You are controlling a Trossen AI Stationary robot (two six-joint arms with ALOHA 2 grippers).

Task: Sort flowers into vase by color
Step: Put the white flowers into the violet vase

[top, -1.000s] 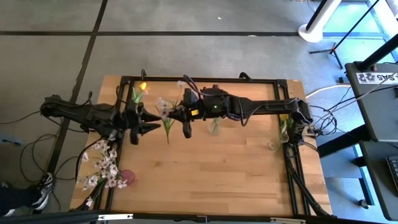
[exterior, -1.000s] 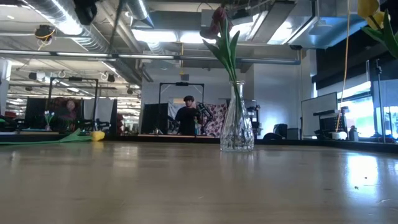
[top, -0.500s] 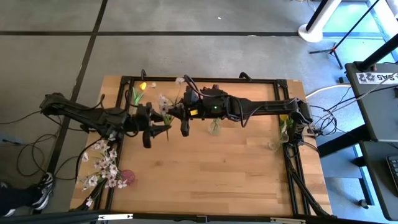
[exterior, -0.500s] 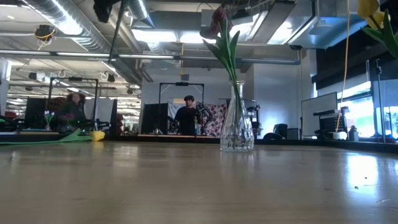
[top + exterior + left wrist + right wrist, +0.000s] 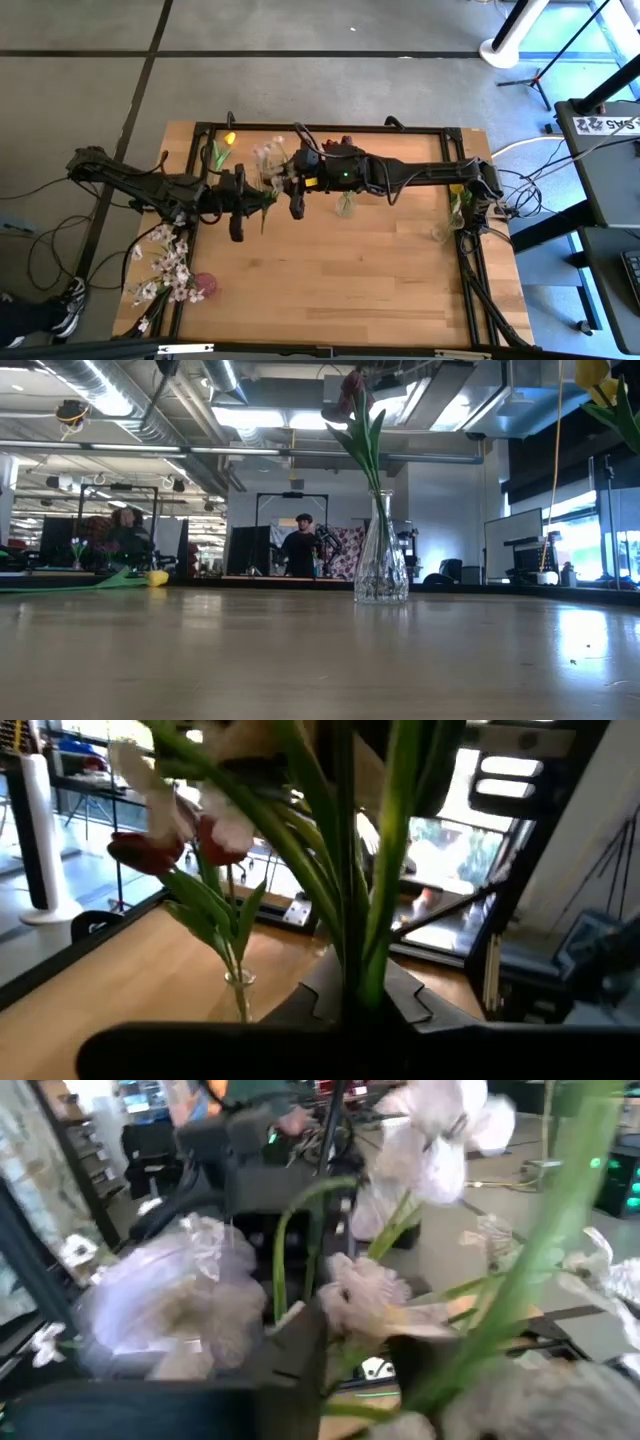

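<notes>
Fingers of the left gripper (image 5: 262, 197) clench the green stems of a white-pink blossom sprig (image 5: 268, 158) held in the air over the bench (image 5: 350, 270), its pale papery blooms fanned above narrow leaves. The right gripper (image 5: 290, 185), just beside it, is opening. More pale sprigs (image 5: 165, 270) lie at the bench's left edge.

Left claw (image 5: 350, 1005) clamped on green flower stems (image 5: 385, 870)
</notes>
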